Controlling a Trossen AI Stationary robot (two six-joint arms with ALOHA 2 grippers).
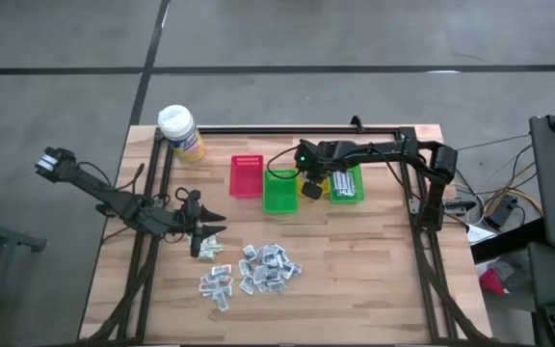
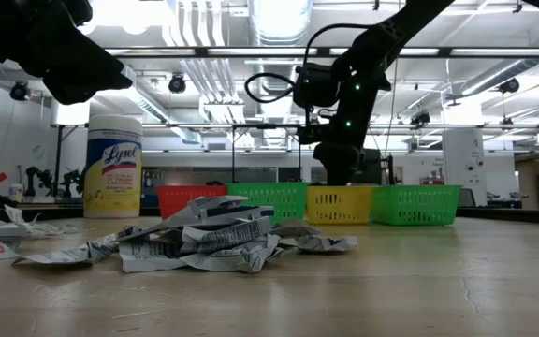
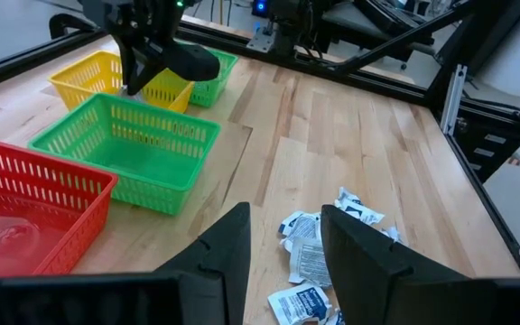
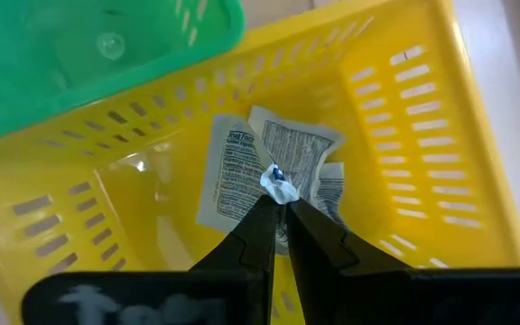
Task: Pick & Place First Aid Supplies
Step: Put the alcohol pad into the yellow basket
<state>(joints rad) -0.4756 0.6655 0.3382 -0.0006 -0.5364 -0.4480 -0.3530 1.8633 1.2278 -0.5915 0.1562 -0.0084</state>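
Dozens of small first aid packets [image 1: 253, 271] lie heaped on the bare wood of the table [image 1: 374, 270] toward its front edge, a loose pile of white strips and crinkled wrappers with no common direction to their long sides. From where I stand, the left gripper [image 1: 203, 234] is plainly the nearer one: it is held well up over the pile's left fringe, its two fingers [image 3: 228, 248] standing apart with nothing between them, and the closest packets [image 3: 307, 257] lie on the table below it. The coming move is, I would judge, the right gripper letting go of its packet while the left one stays still. The right gripper [image 4: 276, 203] is well apart from the heap, up at the row of bins at the back, hanging over the yellow bin [image 4: 422, 126]. Its fingers are pinched nearly together on a small white and blue scrap [image 4: 279, 185], apparently a packet's corner, directly above packets already lying flat on the bin's floor [image 4: 269, 162]. The red bin [image 1: 247, 175] and the green bin [image 1: 279, 191] stand just beside it, and a yellow wipes canister [image 1: 181, 132] stands at the far left corner.
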